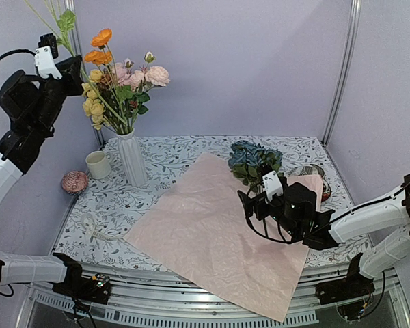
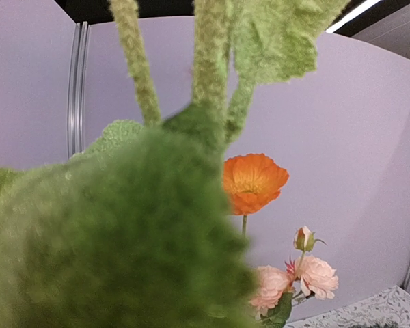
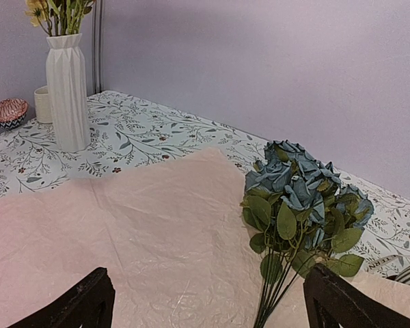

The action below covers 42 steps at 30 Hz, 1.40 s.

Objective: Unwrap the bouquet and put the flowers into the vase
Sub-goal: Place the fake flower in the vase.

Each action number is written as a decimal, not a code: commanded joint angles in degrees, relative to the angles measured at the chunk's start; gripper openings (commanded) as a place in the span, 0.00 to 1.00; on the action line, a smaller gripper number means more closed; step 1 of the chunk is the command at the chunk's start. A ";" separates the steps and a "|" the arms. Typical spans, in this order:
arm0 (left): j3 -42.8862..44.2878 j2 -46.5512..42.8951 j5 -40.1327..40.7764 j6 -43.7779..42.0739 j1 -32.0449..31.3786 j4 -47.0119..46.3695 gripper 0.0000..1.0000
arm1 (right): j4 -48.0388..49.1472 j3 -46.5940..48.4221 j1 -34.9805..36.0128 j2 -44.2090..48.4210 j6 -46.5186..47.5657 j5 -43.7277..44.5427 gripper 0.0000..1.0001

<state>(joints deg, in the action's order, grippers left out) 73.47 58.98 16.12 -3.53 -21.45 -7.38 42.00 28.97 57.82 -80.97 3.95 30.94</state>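
The white ribbed vase (image 1: 132, 158) stands at the back left and holds yellow, orange and pink flowers (image 1: 119, 75). My left gripper (image 1: 73, 68) is raised beside those blooms and is shut on a green leafy stem (image 1: 66, 22). That stem's fuzzy leaf (image 2: 116, 239) fills the left wrist view and hides the jaws. The pink wrapping paper (image 1: 212, 236) lies unfolded and flat. A blue-teal flower bunch (image 1: 254, 160) rests on its far right corner. My right gripper (image 1: 254, 205) hovers open just short of that bunch (image 3: 304, 195), whose stems (image 3: 277, 290) run between its fingers (image 3: 82, 304).
A cream mug (image 1: 98, 165) and a small patterned bowl (image 1: 74, 182) stand left of the vase. A pale ribbon (image 1: 96, 229) lies near the front left. A striped dish (image 1: 316, 175) sits at the right, behind the paper. Purple walls enclose the table.
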 commanded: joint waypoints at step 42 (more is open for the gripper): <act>-7.34 18.80 -5.20 11.45 4.48 6.92 0.00 | -0.43 2.09 -0.12 -0.54 0.45 -1.35 0.99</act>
<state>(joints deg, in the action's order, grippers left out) 69.67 74.61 12.25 5.45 -17.43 -6.22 41.58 29.65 57.82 -81.14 3.99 29.82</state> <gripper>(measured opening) 0.047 0.988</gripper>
